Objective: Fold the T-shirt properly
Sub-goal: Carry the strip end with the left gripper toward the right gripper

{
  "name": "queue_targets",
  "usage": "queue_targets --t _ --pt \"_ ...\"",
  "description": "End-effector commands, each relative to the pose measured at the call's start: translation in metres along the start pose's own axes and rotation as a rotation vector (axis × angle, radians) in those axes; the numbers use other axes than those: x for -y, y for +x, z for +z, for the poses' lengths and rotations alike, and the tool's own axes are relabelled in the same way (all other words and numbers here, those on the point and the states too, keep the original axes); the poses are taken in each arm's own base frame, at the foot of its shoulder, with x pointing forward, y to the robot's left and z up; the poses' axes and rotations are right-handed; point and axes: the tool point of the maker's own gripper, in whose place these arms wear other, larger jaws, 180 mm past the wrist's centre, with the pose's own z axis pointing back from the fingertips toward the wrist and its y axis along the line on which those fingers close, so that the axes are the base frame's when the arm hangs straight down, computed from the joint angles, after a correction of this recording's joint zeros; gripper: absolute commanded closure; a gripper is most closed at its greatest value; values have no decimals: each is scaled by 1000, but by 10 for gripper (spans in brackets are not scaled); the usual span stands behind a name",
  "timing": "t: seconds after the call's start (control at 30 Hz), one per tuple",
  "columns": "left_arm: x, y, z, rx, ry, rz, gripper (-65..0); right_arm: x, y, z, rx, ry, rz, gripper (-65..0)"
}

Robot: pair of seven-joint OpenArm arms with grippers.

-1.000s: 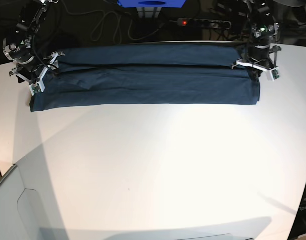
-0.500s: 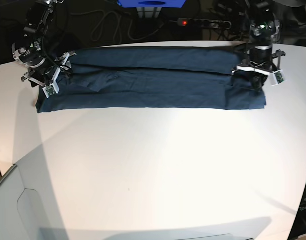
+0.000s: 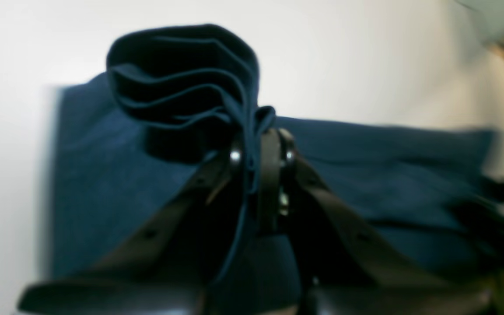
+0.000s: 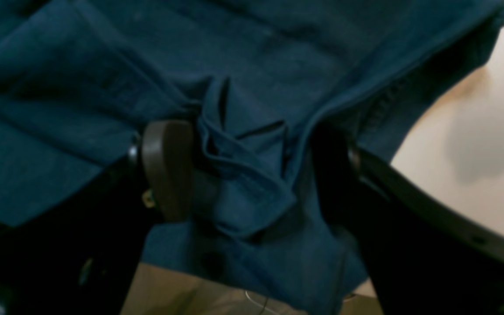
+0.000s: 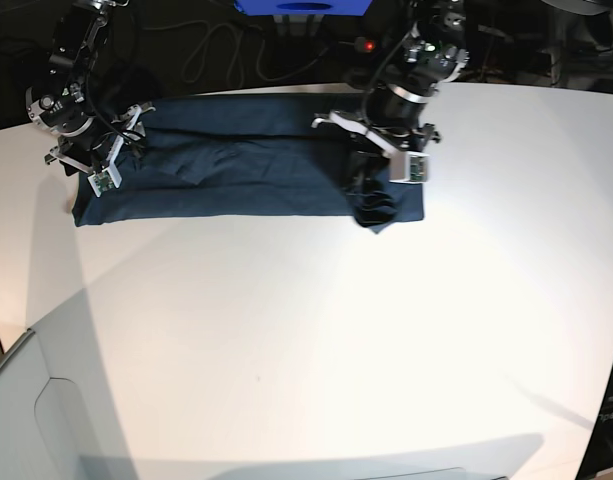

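Observation:
The dark navy T-shirt [image 5: 236, 175] lies as a long folded band across the far side of the white table [image 5: 306, 330]. My left gripper [image 5: 374, 172] is over the band right of its middle. It is shut on the shirt's bunched right end, which droops in a clump [image 5: 373, 208]. In the left wrist view, several pinched layers of cloth [image 3: 182, 74] rise above the left gripper [image 3: 260, 144]. My right gripper [image 5: 108, 152] is above the band's left end. Its fingers [image 4: 166, 170] stand wide apart, with a loose fold of the T-shirt [image 4: 243, 192] between them.
Behind the table's far edge lie a power strip with a red light [image 5: 371, 45], dark cables [image 5: 211, 55] and a blue object [image 5: 301, 8]. A grey box corner [image 5: 26, 420] sits at the lower left.
My left gripper has carried the shirt's right end leftward over the band, which now ends well short of where it did. The right gripper has barely moved.

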Motion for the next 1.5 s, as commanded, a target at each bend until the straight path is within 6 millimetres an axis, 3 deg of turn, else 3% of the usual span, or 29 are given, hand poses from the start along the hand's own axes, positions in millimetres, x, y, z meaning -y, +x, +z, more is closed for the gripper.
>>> queue_targets --t 0.0,0.13,0.4,0.8,1.27,1.4,1.47 --pt "13 9 -3 35 -38 -4 0 4 8 3 26 -4 27 -401" --pt "37 -10 -15 -20 -112 -2 0 5 8 4 24 -5 28 -401" --pt "59 -36 -32 -92 -179 -10 0 5 7 4 22 -6 31 -401" --pt "79 -30 -38 -80 -238 -35 0 5 6 4 19 -5 30 -401" --pt "83 -24 -41 -69 -249 -39 -1 5 6 4 20 -6 31 -401" --pt "94 -28 -39 -79 -280 -49 -81 5 6 5 21 -6 32 -401" --pt "95 -27 -39 -77 -282 -49 -91 5 6 5 21 -6 32 -401"
